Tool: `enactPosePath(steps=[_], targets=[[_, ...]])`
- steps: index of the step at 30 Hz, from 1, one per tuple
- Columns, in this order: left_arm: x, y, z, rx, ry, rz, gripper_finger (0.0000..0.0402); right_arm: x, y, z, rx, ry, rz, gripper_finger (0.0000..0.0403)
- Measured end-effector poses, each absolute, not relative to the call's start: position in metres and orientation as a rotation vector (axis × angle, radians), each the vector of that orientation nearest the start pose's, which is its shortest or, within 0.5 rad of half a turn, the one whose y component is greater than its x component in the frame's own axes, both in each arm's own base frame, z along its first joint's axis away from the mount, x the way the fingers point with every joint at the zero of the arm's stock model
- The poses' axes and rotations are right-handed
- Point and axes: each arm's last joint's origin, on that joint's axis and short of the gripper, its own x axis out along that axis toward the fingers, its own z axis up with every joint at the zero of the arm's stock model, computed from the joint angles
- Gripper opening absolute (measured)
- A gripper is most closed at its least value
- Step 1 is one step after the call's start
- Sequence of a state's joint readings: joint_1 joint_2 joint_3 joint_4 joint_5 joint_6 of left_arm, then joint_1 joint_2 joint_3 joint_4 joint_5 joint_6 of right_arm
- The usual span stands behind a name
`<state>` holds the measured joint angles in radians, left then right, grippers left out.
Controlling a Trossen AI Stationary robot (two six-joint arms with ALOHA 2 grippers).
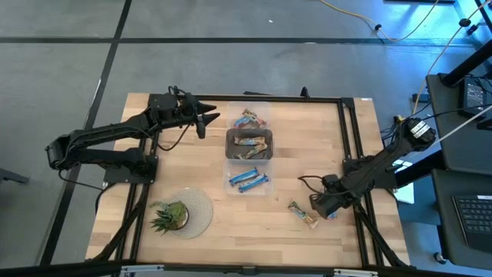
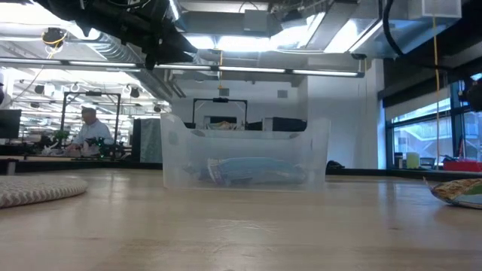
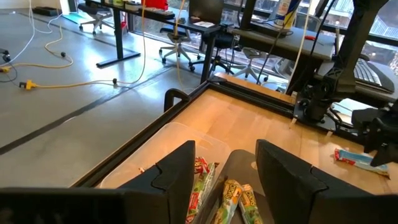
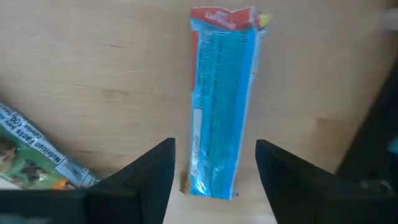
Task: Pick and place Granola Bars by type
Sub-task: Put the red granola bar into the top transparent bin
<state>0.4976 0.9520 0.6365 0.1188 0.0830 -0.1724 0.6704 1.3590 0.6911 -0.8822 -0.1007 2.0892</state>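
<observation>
1. Spanning the high view: wooden table (image 1: pixel 200 238) with a black frame (image 1: pixel 350 138) along its far and right edges.
2. Left arm reaches to the far side; left gripper (image 1: pixel 201 123) hangs above the table just left of the trays, fingers spread apart, holding nothing. Its wrist view looks down past them onto the trays.
3. Right arm comes in from the right edge; right gripper (image 1: pixel 317 206) is low at the near-right. Fingers partly open, straddling a blue bar (image 4: pixel 222 99) lying flat on the wood, not gripping it. Bar's long axis runs straight out along the gripper's forward line, red-printed end farthest away.
4. Round woven mat (image 1: pixel 201 212) near-left, carrying a small green plant (image 1: pixel 169 216).
5. Three trays (image 1: pixel 247 148) in a row mid-table: far one has mixed red/green bars, middle one brown bars, near one blue bars (image 1: pixel 247 180).
6. Loose green-and-gold bar (image 1: pixel 302 214) just left of the right gripper, lying diagonally, apart from the blue bar.
</observation>
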Motion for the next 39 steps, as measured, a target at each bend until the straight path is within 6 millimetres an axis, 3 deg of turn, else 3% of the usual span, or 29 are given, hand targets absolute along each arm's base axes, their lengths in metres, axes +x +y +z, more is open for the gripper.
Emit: enactPosePath(steps=[14,18,29,34,39], targets=[[0.188,0.100,0.280,-0.225,0.159,0.432,0.0162,0.144,0.118,0.129,1.122,1.383,-1.053,0.0225],[0.188,0.100,0.280,-0.227,0.164,0.433,0.0164,0.144,0.117,0.128,1.118,1.383,-1.058,0.0208],[0.188,0.100,0.280,-0.227,0.164,0.433,0.0163,0.144,0.118,0.129,1.098,1.392,-1.039,0.0105],[0.188,0.100,0.280,-0.230,0.164,0.434,0.0164,0.149,0.121,0.134,1.061,1.372,-0.990,0.0097],[0.188,0.100,0.280,-0.235,0.163,0.434,0.0161,0.163,0.122,0.146,1.054,1.228,-0.954,0.0096]])
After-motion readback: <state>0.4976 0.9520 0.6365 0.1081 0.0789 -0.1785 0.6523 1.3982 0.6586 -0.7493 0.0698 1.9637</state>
